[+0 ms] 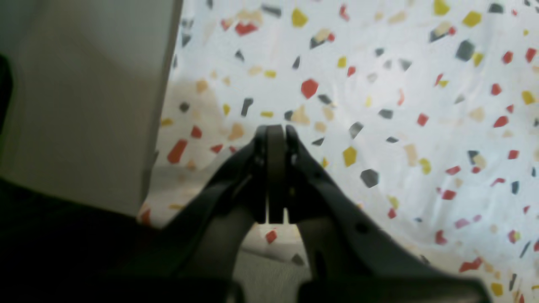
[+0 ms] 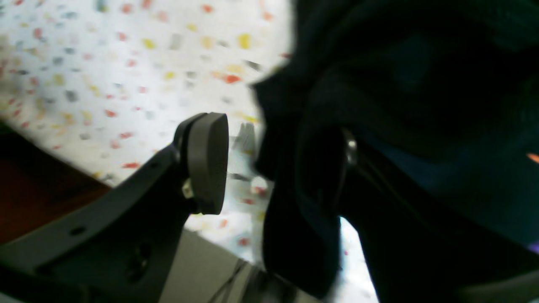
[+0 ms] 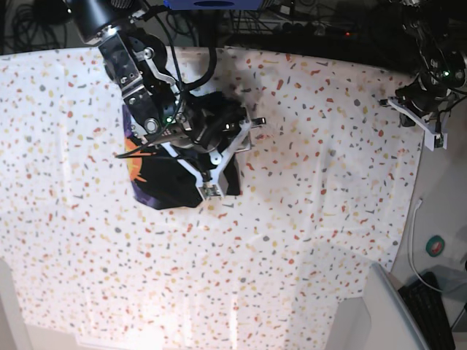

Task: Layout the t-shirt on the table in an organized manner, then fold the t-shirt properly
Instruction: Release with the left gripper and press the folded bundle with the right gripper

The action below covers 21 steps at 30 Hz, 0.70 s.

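The t-shirt (image 3: 164,186) lies bunched in a black heap left of the table's (image 3: 306,240) middle, with an orange sun and a purple patch showing at its left side. My right gripper (image 3: 228,162) hovers over the heap's right part. In the right wrist view this gripper (image 2: 269,164) is open: one pad (image 2: 206,162) stands bare, and black t-shirt cloth (image 2: 400,105) hangs over the other finger, with a gap between pad and cloth. My left gripper (image 1: 276,134) is shut on nothing above bare table (image 1: 379,105), at the table's far right edge (image 3: 430,131).
A pale grey panel (image 1: 84,105) fills the left of the left wrist view. Cables run along the far table edge (image 3: 292,29). Off the table's right corner sit a grey box (image 3: 387,313), a keyboard (image 3: 430,306) and a small teal disc (image 3: 435,246).
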{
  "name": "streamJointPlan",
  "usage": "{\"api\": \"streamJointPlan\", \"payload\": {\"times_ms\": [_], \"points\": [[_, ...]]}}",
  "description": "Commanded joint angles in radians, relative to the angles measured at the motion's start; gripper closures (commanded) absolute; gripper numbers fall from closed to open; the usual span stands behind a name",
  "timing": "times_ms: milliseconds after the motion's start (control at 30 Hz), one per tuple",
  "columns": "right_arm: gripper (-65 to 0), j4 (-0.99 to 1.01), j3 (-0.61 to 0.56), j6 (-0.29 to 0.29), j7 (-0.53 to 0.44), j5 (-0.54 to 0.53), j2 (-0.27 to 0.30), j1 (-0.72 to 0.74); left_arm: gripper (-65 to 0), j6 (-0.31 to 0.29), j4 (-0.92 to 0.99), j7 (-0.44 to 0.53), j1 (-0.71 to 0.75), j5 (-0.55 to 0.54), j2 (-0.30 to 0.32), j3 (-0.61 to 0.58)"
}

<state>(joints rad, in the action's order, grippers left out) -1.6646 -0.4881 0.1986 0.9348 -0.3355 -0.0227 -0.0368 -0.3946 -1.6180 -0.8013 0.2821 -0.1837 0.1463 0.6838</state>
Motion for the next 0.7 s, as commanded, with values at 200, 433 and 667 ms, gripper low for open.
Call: {"api": "streamJointPlan", "payload": {"times_ms": [200, 433, 667], "points": [[-30.5, -0.200, -0.131, -0.004, -0.012, -0.001, 0.033, 0.044, 0.0, -0.004, -0.014, 0.018, -0.004, 0.000, 0.016, 0.007], [0.0, -0.317, 0.002, 0.063, -0.018, -0.001, 0.198, -0.044, 0.0, -0.008, 0.055, 0.020, 0.003, -0.009, 0.062, 0.158], [0.0, -0.104, 0.099, 0.069, -0.181, -0.001, 0.220, -0.024, 0.0, -0.111, 0.103, 0.020, 0.001, -0.007, 0.069, 0.204]]}}
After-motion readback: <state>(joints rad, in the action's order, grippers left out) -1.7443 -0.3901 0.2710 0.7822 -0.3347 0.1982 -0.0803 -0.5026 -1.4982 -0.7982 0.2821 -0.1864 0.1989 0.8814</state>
